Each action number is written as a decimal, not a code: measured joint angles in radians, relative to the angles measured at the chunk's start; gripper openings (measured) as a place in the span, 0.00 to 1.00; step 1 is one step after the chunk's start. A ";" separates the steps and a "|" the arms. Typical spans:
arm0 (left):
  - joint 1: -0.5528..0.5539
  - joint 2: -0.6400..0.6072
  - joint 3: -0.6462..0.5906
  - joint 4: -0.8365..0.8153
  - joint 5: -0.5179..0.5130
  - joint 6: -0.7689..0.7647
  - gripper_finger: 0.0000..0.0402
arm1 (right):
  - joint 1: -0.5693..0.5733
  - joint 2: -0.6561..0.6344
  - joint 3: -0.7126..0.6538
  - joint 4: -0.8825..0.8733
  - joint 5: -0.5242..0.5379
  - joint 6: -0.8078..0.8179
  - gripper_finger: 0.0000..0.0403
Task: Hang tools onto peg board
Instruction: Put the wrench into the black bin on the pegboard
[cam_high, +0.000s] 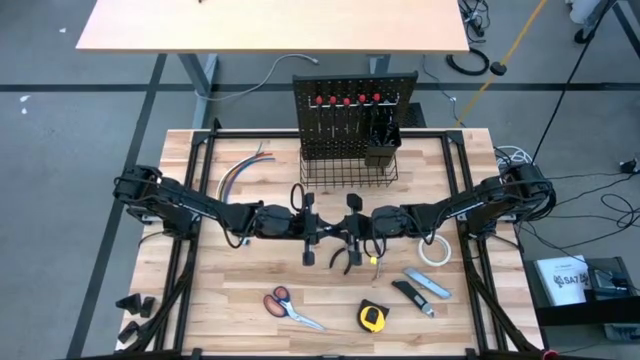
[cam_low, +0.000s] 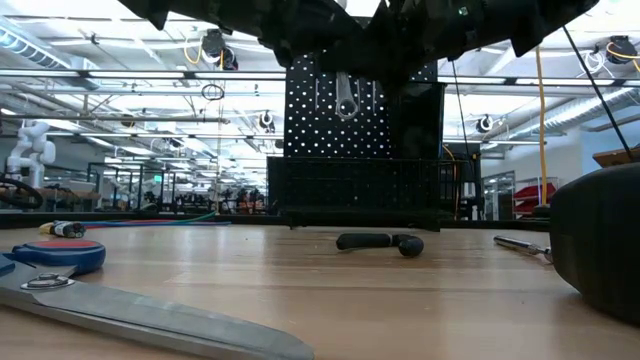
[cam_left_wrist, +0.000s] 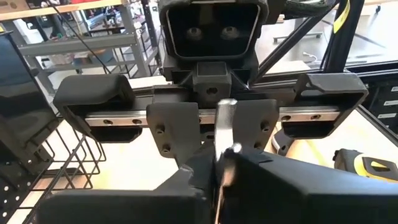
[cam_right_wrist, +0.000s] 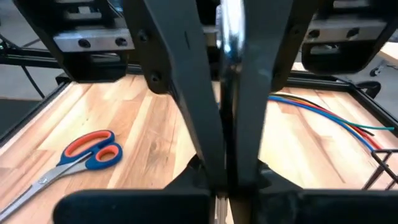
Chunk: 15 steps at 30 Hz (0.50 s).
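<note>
You see the silver wrench (cam_right_wrist: 229, 37) pinched upright between both grippers' jaws, left gripper (cam_high: 318, 232) facing right gripper (cam_high: 345, 232), peg board (cam_high: 350, 100) beyond.

Silver wrench (cam_low: 345, 100) aloft before peg board (cam_low: 330, 120), scissors (cam_low: 110, 300) foreground.

No legible text, labels or numbers on anything but the white box at the right.

Wrench (cam_left_wrist: 225, 134): lower shank hidden between right gripper (cam_left_wrist: 211, 163) fingers. Scissors (cam_low: 120, 305): blades cut off at low view's 6 o'clock edge. Peg board (cam_low: 330, 110): top hidden behind both arms
</note>
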 joint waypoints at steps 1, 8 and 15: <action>0.000 0.000 0.000 0.000 0.000 0.002 0.13 | 0.001 0.000 0.000 -0.004 0.002 0.000 0.02; 0.002 -0.005 -0.001 -0.011 -0.026 0.048 0.30 | 0.002 0.000 0.000 -0.029 0.004 -0.002 0.01; -0.001 -0.079 -0.002 -0.216 -0.055 0.045 0.40 | 0.009 -0.040 0.000 -0.059 0.098 0.007 0.01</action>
